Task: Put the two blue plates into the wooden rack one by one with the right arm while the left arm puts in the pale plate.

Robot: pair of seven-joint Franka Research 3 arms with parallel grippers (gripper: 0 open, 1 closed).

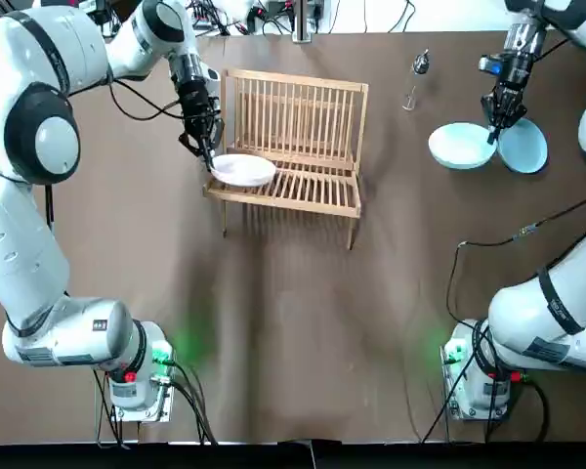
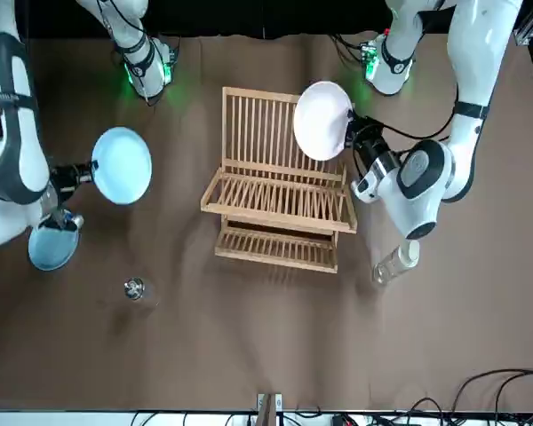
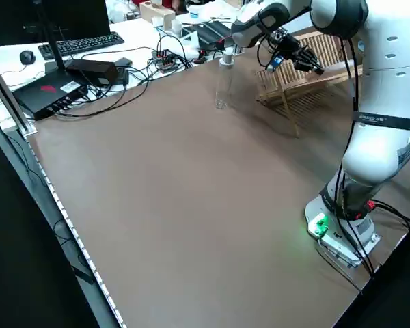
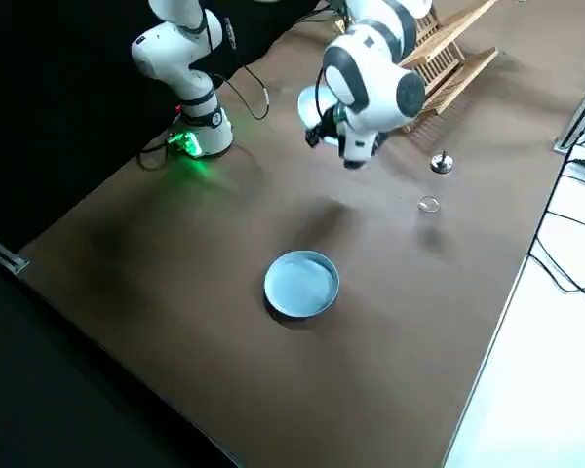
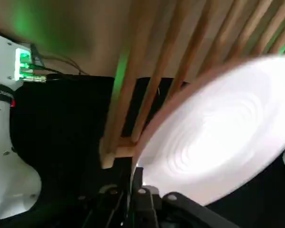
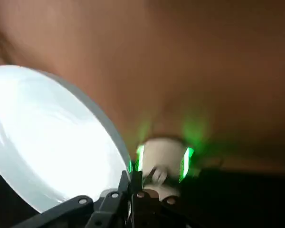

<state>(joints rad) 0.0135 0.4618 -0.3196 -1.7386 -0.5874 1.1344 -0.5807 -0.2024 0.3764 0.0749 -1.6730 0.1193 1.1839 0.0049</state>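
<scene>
My left gripper (image 1: 207, 156) pinches the pale plate (image 1: 242, 170) by its rim at the rack (image 1: 303, 107) left end. My right gripper (image 1: 490, 130) clamps 1 blue plate (image 1: 457, 147) by its edge near the table (image 1: 303, 322) far right corner, beside the 2nd blue plate (image 1: 527, 147).

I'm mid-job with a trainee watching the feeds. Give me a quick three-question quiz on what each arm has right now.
1. True or false: the left gripper holds the pale plate at the wooden rack.
2. How many blue plates lie flat on the table? A) none B) one C) two
3. Fill in: the right gripper is shut on a ___ plate.
Key: 1 true. 2 B, the flat blue plate. 3 blue, the lifted blue plate.
</scene>
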